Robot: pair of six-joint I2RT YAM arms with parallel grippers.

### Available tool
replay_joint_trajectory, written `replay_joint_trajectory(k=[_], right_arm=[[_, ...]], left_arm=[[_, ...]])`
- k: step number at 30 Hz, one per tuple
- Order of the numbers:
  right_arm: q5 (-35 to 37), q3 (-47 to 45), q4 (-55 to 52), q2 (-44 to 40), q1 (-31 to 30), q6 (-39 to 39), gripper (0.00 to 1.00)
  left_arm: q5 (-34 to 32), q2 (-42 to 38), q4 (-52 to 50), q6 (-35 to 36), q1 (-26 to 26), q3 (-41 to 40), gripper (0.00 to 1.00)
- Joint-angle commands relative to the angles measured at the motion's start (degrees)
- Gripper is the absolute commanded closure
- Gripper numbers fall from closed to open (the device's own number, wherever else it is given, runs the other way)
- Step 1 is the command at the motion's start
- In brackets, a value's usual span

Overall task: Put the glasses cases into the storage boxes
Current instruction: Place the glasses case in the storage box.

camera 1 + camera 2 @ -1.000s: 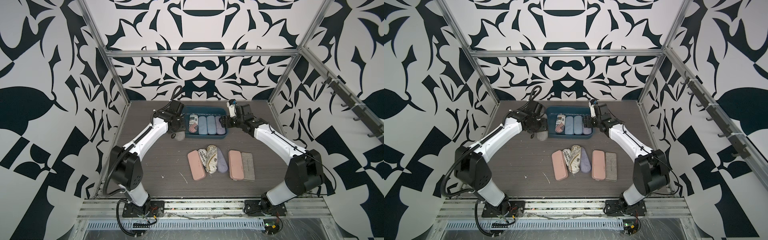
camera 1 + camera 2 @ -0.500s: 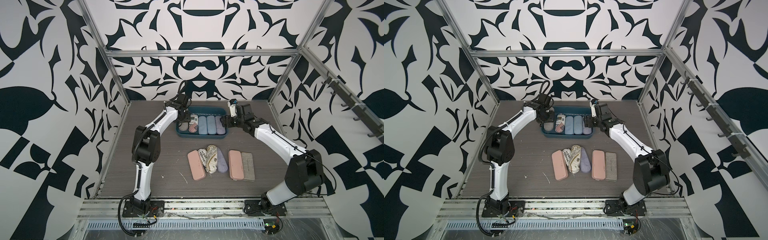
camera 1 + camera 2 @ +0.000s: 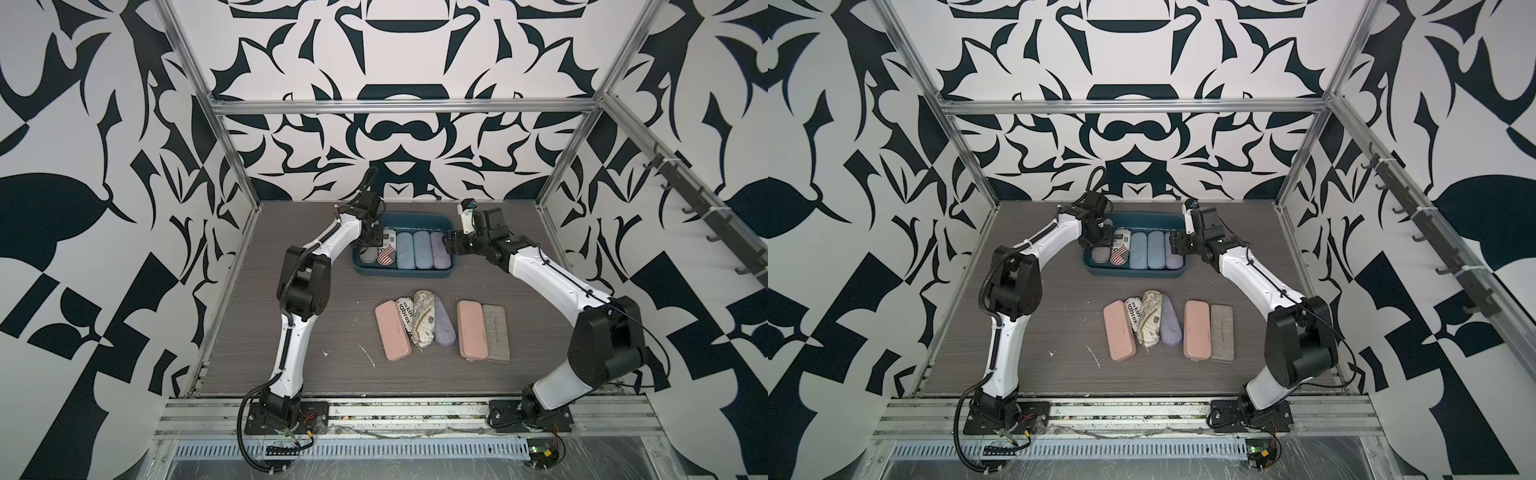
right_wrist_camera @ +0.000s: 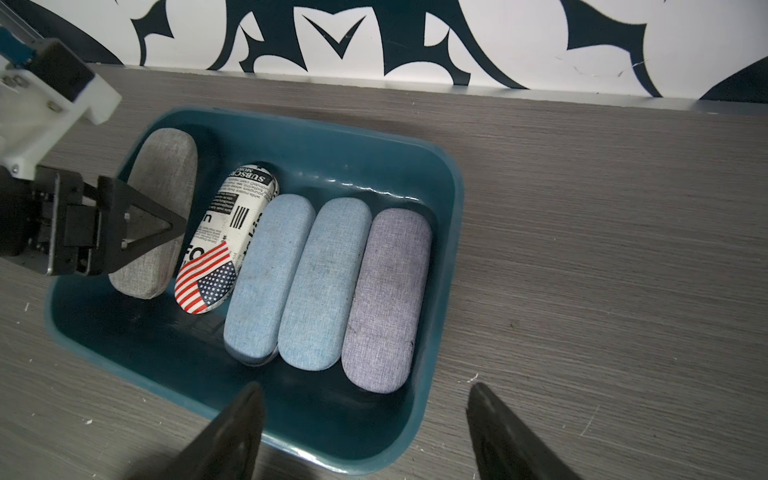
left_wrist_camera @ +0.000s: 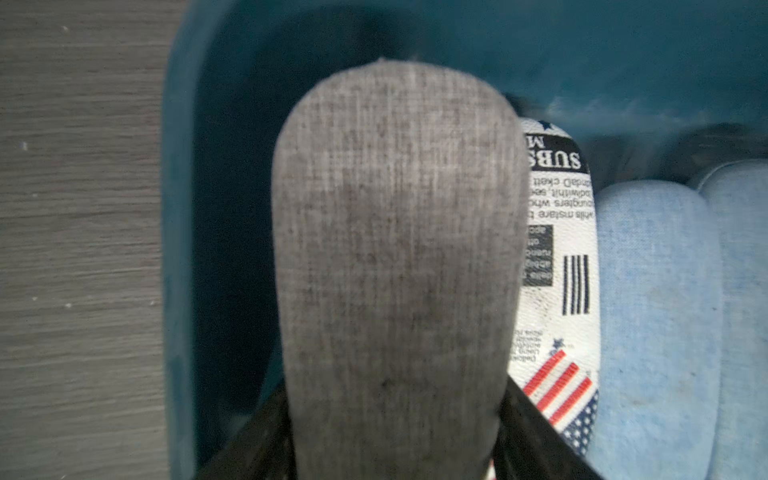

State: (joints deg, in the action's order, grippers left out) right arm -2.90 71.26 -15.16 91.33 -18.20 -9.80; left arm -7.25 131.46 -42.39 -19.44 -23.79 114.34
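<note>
Grey case [image 5: 395,249] between left fingers [image 4: 141,224], over tray [image 4: 455,208]

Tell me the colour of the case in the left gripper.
The case is grey, woven-looking; best seen in the left wrist view.

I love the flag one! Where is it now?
In both top views the flag case lies in the tray, toward its left end, between the grey case and a light blue case.

I see matt woven cloth on my grey case [image 5: 395,249], a glossy smooth plastic tray [image 4: 374,149], a matt woodgrain table [image 4: 602,249].
</note>
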Motion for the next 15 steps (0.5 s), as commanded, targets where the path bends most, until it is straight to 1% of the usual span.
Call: replay_joint_trajectory(k=[1,6,8,9,13,15], right_arm=[[0.17,1.95,0.74,0.20,0.52,0.71,0.20],[-0.17,2.04,0.83,0.69,0.88,0.69,0.20],[-0.22,2.12,0.83,0.91,0.97,0.66,0.20],[-0.29,2.21,0.81,1.02,1.07,0.62,0.20],[-0.44,2.34,0.78,1.30,1.19,0.59,0.20],[-0.50,2.39,0.74,1.48,1.27,0.60,0.20]], left_arm=[[0.18,1.83,-2.42,0.09,0.02,2.35,0.40],[-0.05,3.19,-3.79,-0.20,-0.01,3.07,0.39],[-0.32,3.28,-4.29,-0.34,0.06,3.03,0.37],[-0.50,3.33,-4.66,-0.47,0.00,2.94,0.36],[-0.39,2.18,-4.89,-1.03,0.04,1.58,0.24],[-0.20,1.25,-4.87,-1.29,0.03,0.61,0.20]])
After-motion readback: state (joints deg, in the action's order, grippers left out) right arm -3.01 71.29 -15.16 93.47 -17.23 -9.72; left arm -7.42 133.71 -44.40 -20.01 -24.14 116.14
